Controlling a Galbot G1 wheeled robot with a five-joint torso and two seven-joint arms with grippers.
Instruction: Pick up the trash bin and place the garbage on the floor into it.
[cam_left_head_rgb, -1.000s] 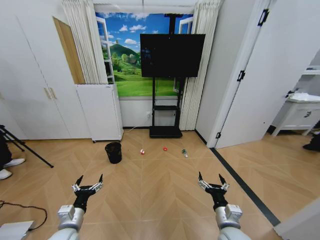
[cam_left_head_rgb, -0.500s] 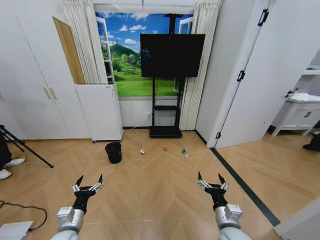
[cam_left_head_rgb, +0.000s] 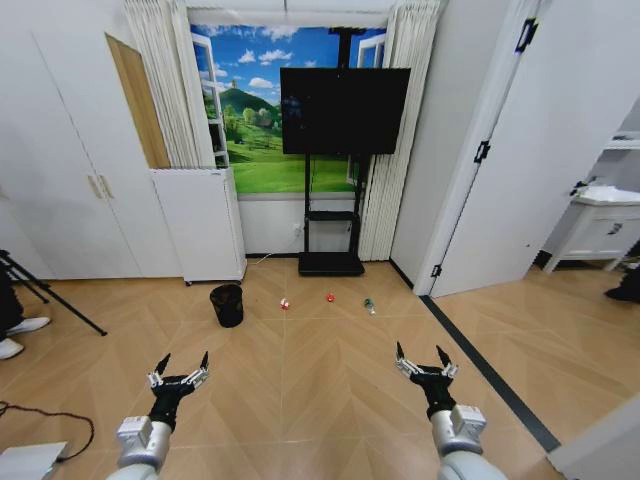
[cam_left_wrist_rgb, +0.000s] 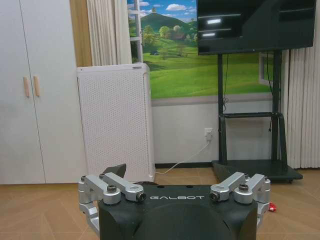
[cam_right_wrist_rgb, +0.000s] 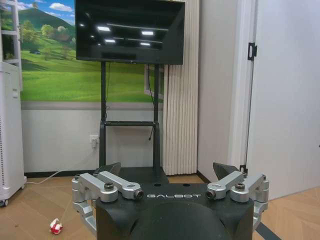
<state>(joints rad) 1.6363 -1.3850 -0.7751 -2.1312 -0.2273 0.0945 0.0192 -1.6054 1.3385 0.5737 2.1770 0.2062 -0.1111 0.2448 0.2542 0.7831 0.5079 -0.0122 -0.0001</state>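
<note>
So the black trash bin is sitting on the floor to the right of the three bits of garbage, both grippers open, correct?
Not quite. In the head view the trash bin stands left of the garbage, not right. The left gripper and right gripper are open.

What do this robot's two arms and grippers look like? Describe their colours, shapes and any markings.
Both arms end in pale grey, rounded wrist housings. Each carries a black gripper body printed with the word GALBOT. The left gripper and right gripper each have two silver metal linkage fingers with bolts, tipped with pointed black pads. No loose cables are visible on the arms.
</note>
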